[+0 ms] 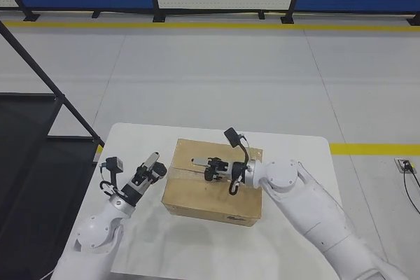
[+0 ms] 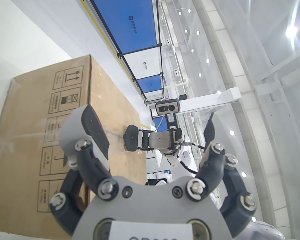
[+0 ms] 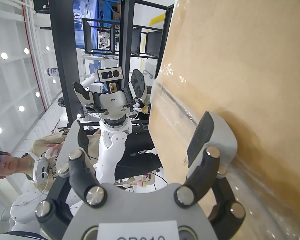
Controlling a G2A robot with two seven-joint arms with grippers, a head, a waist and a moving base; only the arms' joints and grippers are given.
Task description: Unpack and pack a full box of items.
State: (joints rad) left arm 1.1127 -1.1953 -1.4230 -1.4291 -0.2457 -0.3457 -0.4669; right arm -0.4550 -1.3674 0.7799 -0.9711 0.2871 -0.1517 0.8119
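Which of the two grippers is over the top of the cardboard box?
The right gripper: it is open above the taped top of the box. The left gripper, also open, is beside the box's side face, not above it.

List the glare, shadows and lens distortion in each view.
Top view: even light, just a faint shadow along the near edge of the cardboard box on the table. Left wrist view: ceiling lights flare into streaks, and frames of the blue panels curve, a wide-angle bend. Right wrist view: clear tape glints on the box, whose edge bows.
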